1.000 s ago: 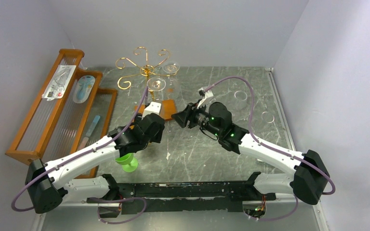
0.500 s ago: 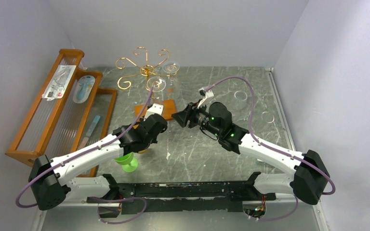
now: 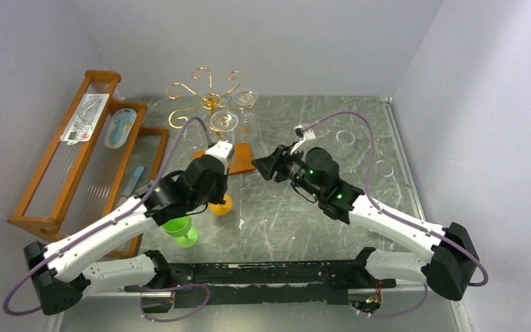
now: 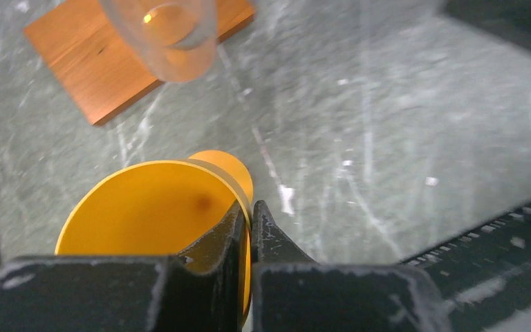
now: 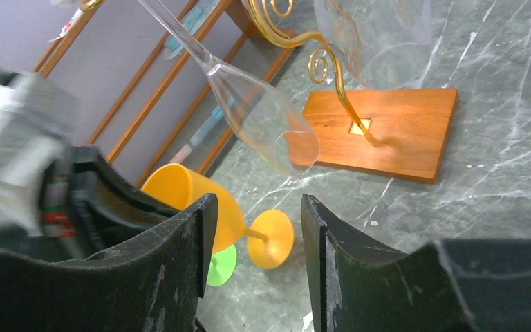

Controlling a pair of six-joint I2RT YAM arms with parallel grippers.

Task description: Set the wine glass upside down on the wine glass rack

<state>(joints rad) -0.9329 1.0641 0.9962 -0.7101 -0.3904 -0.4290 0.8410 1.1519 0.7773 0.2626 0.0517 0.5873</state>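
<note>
My left gripper [image 4: 251, 207] is shut on the rim of an orange wine glass [image 4: 152, 207], one finger inside the bowl and one outside. The glass [image 5: 200, 194] is upright, its foot [image 3: 221, 205] on the table. The wine glass rack [image 3: 207, 90] is gold wire on a wooden base [image 5: 387, 131], just beyond the left gripper [image 3: 207, 183]. Two clear glasses [image 3: 225, 121] [image 3: 245, 99] hang upside down on it. My right gripper [image 3: 259, 166] is open and holds nothing. It [image 5: 257, 200] faces the orange glass from the right.
A green wine glass [image 3: 181, 230] stands by the left forearm. The big wooden shelf [image 3: 62, 173] with packaged items runs along the left wall. Two clear round pieces [image 3: 346, 136] [image 3: 385, 167] lie on the right of the marble table.
The left gripper has shut on the orange glass's rim. The left arm has shifted, and the glass's foot now shows to its right. The right arm has edged slightly right.
</note>
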